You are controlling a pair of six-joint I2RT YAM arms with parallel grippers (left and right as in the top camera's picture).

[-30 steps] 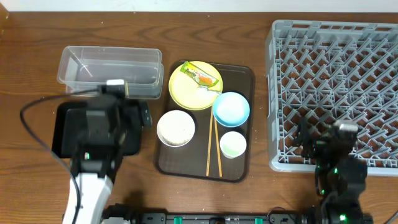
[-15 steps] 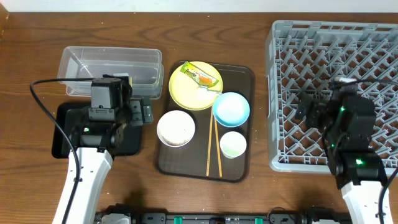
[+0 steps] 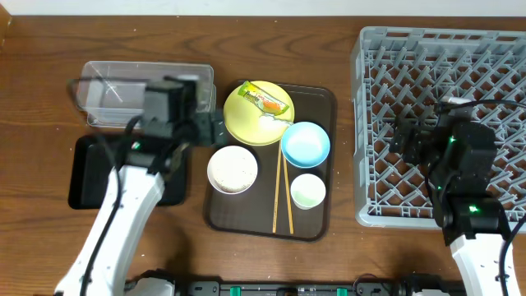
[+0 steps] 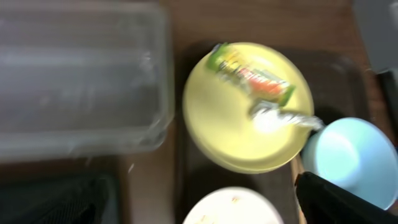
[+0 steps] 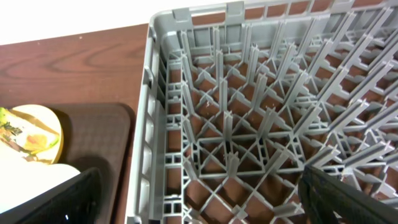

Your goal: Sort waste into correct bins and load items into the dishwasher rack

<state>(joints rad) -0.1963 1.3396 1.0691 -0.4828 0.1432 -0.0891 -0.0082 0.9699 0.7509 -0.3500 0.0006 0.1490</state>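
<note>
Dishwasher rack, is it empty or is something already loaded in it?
Empty where visible: the dishwasher rack shows only bare pegs overhead; the right arm hides a patch.

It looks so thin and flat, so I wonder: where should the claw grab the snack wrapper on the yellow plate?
Probably from straight above, pinching the wrapper across its narrow width near the middle. It lies flat and slanted on the plate, so there is no edge to reach from the side.
</note>
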